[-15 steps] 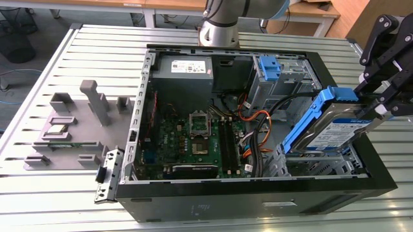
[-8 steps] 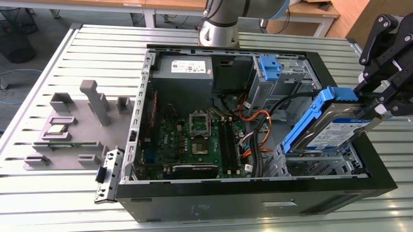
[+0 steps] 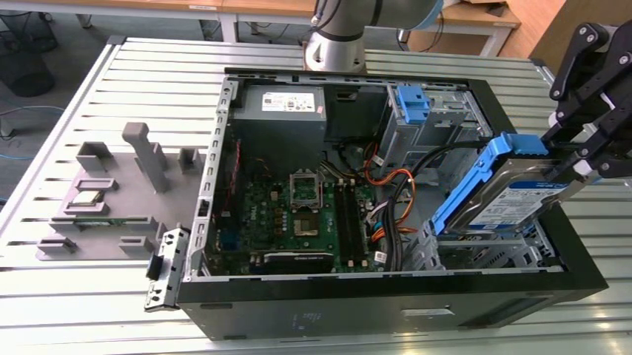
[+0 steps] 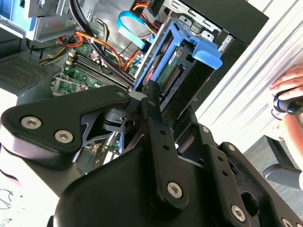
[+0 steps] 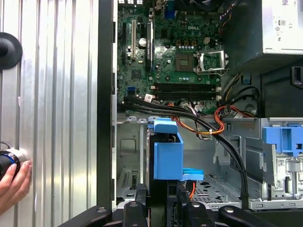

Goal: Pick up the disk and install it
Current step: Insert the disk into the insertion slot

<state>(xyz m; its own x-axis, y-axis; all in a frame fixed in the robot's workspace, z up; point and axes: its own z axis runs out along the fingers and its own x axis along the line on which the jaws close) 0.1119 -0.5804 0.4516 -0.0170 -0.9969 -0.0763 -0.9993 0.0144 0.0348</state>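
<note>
One open black computer case (image 3: 395,294) sits mid-table in the exterior view: green motherboard (image 3: 296,214), then black and orange cables (image 3: 393,194). Rightward, the silver metal disk (image 3: 516,200) in its blue plastic caddy (image 3: 462,198) hangs tilted over the metal drive cage (image 3: 484,255), pinched at its upper end by the black gripper (image 3: 570,161). Judgement: seat with caddy square to cage, clear of cables.

**Slatted bench in a bright workshop**

A slatted metal table (image 3: 148,74) catches bright glare along its near edge in the exterior view. Behind it, wooden desks (image 3: 266,7) stand on white legs over a grey floor (image 3: 148,28). A black mesh bin (image 3: 25,66) sits at the exterior view's left and a wooden panel (image 3: 541,29) at its right.
</note>
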